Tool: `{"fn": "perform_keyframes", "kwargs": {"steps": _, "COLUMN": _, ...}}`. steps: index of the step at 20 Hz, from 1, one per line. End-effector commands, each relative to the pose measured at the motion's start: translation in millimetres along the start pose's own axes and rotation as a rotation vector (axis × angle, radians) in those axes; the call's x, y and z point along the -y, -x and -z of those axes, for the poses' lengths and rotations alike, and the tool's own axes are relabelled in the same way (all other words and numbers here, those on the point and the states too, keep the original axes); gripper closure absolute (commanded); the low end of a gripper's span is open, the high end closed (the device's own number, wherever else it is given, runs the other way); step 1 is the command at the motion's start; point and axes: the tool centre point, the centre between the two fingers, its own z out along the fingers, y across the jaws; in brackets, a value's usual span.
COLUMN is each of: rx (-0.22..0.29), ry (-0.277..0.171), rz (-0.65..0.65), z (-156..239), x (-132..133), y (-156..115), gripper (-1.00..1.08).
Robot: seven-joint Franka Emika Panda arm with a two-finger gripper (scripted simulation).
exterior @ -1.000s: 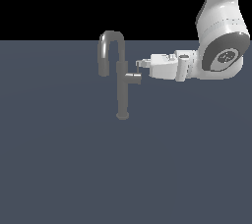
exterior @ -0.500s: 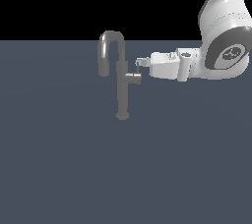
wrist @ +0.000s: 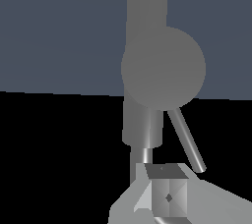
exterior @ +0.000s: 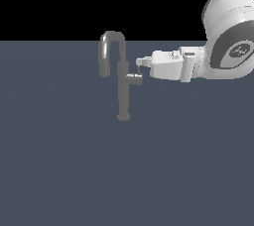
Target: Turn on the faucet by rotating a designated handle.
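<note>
- The handle (exterior: 134,79), a short grey stub with a thin lever pin at its tip, juts from the column of the faucet (exterior: 122,91) toward the exterior view's right, roughly halfway up, so that it faces the incoming arm head-on.
- In the wrist view the stub shows end-on as a round grey disc (wrist: 163,68), with the lever pin (wrist: 187,139) slanting away from it; the camera appears to look almost straight down the stub's axis, which suggests the approach is lined up for a push or a turn on the pin.
- The faucet stands on the flat slate-grey floor (exterior: 64,170), well away from any visible edge, its base a little to the exterior view's left of centre; the gooseneck spout (exterior: 110,46) arcs over and drops on the side away from the arm, leaving the handle side open.
- The gripper (exterior: 141,63) sits just beside the pin's top, at or very near contact; whether it touches cannot be judged from either view.
- Whether the pincer is released or clenched cannot be told: only one pale fingertip block (wrist: 167,191) is clearly seen, close to the pin.
- The white Panda arm (exterior: 233,46) reaches in from the exterior view's right, its hand held level and pointing at the column, with the upper links rising out of frame.
</note>
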Motion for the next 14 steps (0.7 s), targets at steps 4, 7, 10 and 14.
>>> {"fn": "perform_keyframes", "kwargs": {"steps": 4, "rx": 0.003, "ry": 0.008, "rz": -0.024, "z": 0.2, "x": -26.7, "y": -14.2, "gripper": 1.08}}
{"fn": "perform_keyframes", "kwargs": {"steps": 7, "rx": 0.004, "ry": 0.004, "rz": 0.0, "z": 0.6, "x": -20.5, "y": -4.3, "gripper": 1.08}}
{"fn": "perform_keyframes", "kwargs": {"steps": 10, "rx": 0.004, "ry": 0.006, "rz": -0.011, "z": 0.5, "x": -33.3, "y": -20.1, "gripper": 1.08}}
{"fn": "perform_keyframes", "kwargs": {"steps": 14, "rx": 0.004, "ry": 0.008, "rz": -0.023, "z": 0.4, "x": -46.3, "y": -36.0, "gripper": 1.08}}
